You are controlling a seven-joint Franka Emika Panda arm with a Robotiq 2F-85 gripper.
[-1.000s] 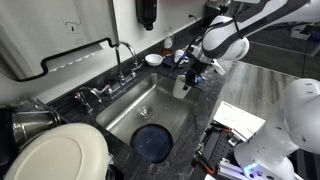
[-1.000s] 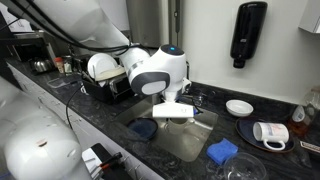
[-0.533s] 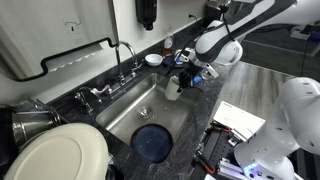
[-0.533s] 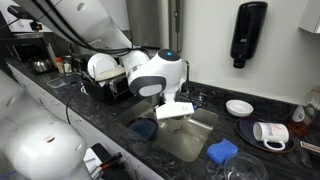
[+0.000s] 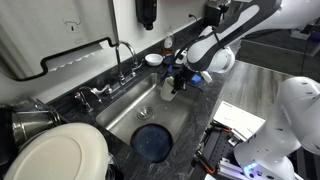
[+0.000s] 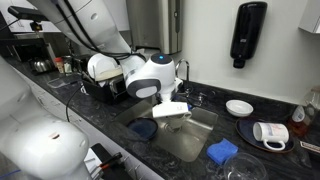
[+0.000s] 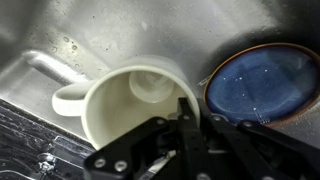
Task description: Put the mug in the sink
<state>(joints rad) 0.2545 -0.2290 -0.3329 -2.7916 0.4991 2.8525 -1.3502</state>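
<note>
My gripper (image 7: pixel 186 118) is shut on the rim of the cream mug (image 7: pixel 125 108), one finger inside it and one outside. The mug's handle points left in the wrist view, and its opening faces the camera. In both exterior views the mug (image 5: pixel 170 89) (image 6: pixel 171 110) hangs under the gripper (image 5: pixel 178 80) over the stainless-steel sink (image 5: pixel 125 112). The steel basin floor (image 7: pixel 120 35) lies right behind the mug in the wrist view.
A blue plate (image 5: pixel 152 142) (image 7: pixel 260 82) lies in the sink. The chrome faucet (image 5: pixel 125 55) stands behind it. A large cream plate (image 5: pixel 58 155) sits at the near left. A white bowl (image 6: pixel 239 107), another white mug (image 6: pixel 270 133) and a blue sponge (image 6: pixel 222 151) are on the counter.
The gripper has carried the mug a little way over the sink basin, and lower.
</note>
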